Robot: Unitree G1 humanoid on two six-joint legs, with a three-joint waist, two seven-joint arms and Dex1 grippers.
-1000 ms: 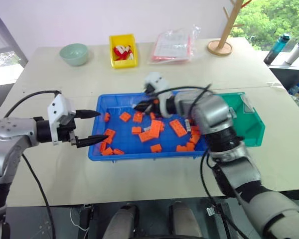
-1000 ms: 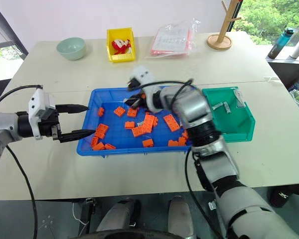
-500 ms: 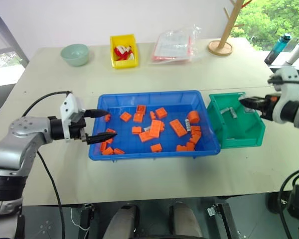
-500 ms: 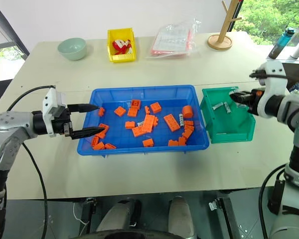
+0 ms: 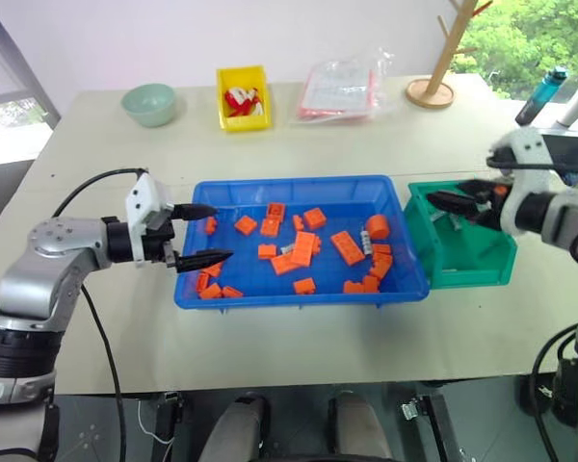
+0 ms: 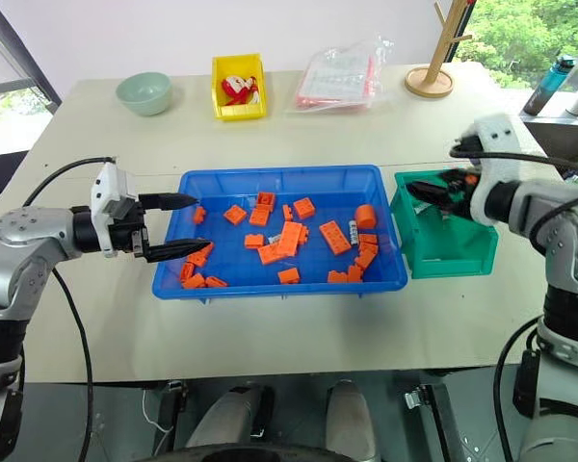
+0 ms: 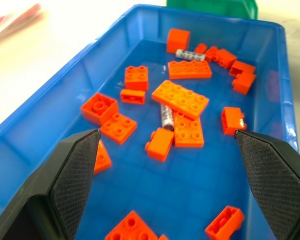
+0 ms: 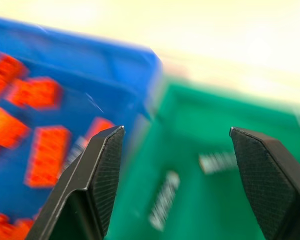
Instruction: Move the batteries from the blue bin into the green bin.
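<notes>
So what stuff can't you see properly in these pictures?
- Inside the green bin: in the head views the right gripper covers part of it, so the batteries there can't be counted.
- The right wrist view is blurred: grey shapes in the green bin, no detail.
- Blue bin: the left gripper's fingers hide its near corners in the left wrist view.
- Batteries may lie under orange blocks.

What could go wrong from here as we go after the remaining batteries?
One battery is wedged among orange blocks in the blue bin, so the open left claw could pinch a block with it. Another battery lies by blocks at the far end; the right claw, open over the green bin, may scatter them.
</notes>
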